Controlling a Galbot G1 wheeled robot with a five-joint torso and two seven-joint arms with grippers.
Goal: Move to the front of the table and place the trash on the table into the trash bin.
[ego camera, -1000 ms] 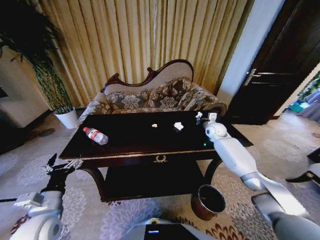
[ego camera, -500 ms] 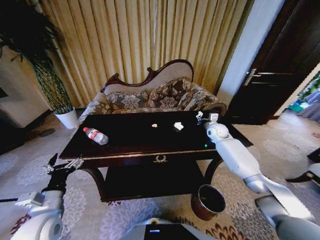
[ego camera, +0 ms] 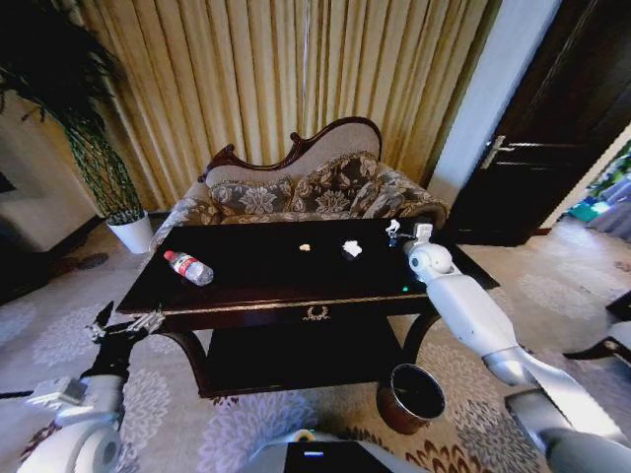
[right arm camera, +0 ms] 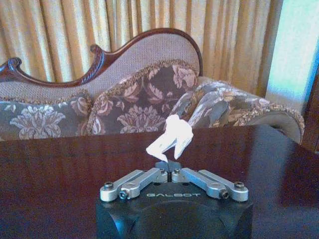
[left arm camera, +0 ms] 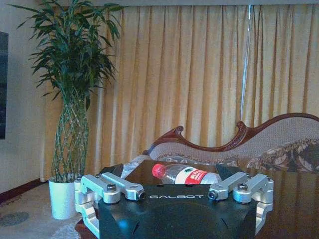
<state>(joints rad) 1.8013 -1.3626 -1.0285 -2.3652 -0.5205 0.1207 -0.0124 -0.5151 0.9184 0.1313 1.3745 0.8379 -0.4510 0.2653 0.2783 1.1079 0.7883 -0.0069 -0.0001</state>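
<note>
White crumpled paper point(right arm camera: 172, 137) is pinched between the clenched fingers of the right gripper point(ego camera: 406, 234), held over the far right part of the dark glossy counter point(ego camera: 266, 281). To do this step well, lift clear, keep the pinch firm, and carry the scrap above the reddish-brown trash bin point(ego camera: 411, 396) on the floor by the front right leg. Left gripper point(ego camera: 126, 325) hangs low, fingers spread apart; the water bottle point(ego camera: 188, 267) lies on the counter's left.
</note>
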